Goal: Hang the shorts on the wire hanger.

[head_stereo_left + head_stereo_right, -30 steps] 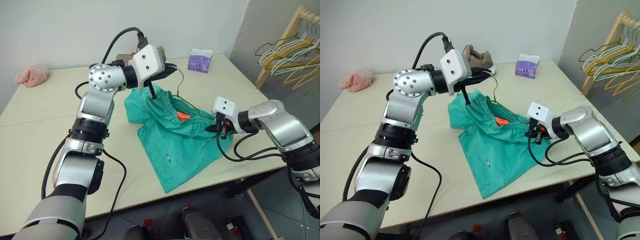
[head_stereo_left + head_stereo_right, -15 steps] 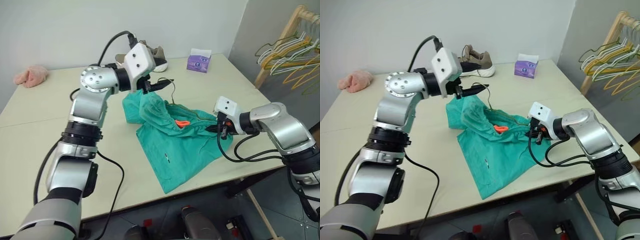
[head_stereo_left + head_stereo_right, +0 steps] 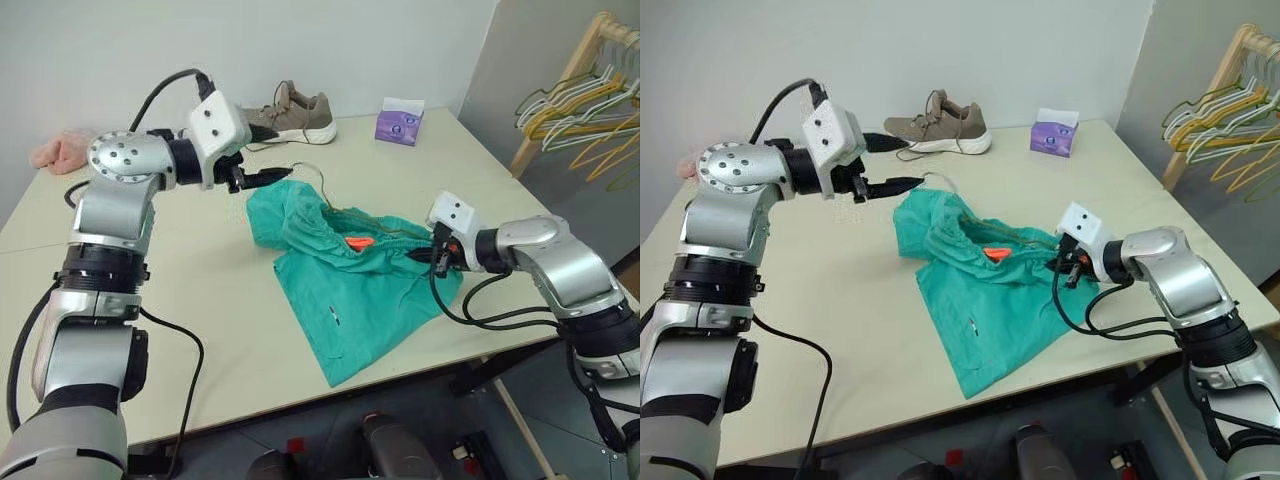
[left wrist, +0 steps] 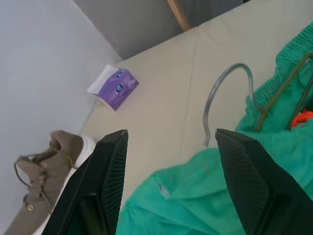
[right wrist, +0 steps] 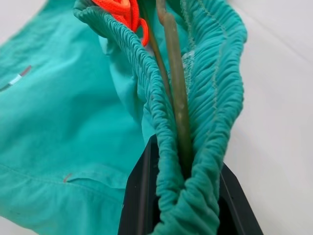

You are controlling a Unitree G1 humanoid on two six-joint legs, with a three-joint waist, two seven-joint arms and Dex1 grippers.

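Observation:
The teal shorts [image 3: 350,290] lie bunched on the table [image 3: 200,330], with an orange drawstring end [image 3: 362,242] showing at the waistband. The thin wire hanger [image 5: 177,103] runs inside the waistband, and its hook [image 4: 220,98] sticks up in the air above the shorts' far edge. My right gripper [image 3: 437,258] is shut on the gathered waistband and the hanger wire together, at the shorts' right end. My left gripper [image 3: 892,164] stands open just left of the hook and above the table, holding nothing.
A brown shoe [image 3: 290,112] and a purple tissue box [image 3: 400,122] sit along the table's far edge. A pink cloth [image 3: 60,150] lies at the far left. A wooden rack with several coloured hangers [image 3: 580,95] stands beyond the table's right side.
My left gripper opened, let go of the hanger hook and drew away to the left. The hook and the lifted shorts edge sank a little. The right gripper stayed put.

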